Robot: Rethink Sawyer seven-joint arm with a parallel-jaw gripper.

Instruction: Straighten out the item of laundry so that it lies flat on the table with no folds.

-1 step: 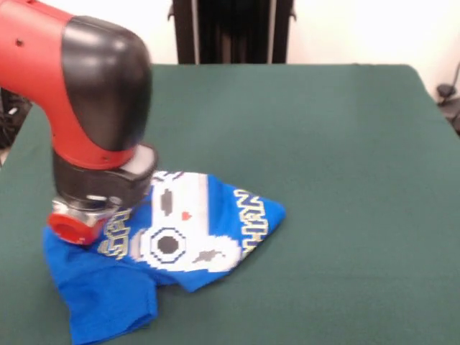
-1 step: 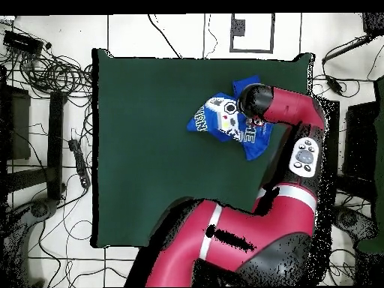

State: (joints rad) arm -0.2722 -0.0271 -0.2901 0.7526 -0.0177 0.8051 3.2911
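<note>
The T-shirt is soft, matt blue cloth, rumpled into folds, its white-grey controller print lying flat and dull on the weave. The table wears a dark green fabric — matt, even, with a faintly felt-like nap and no shine. The arm looks like smooth moulded plastic — red and black shells with a soft gloss that catches the room light.

light was bright and even, seemingly from overhead. the arm looked softly blurred in the front view and carried a pale sheen on its black shell. the white wall behind the table was washed out. shadows under the shirt stayed faint
</note>
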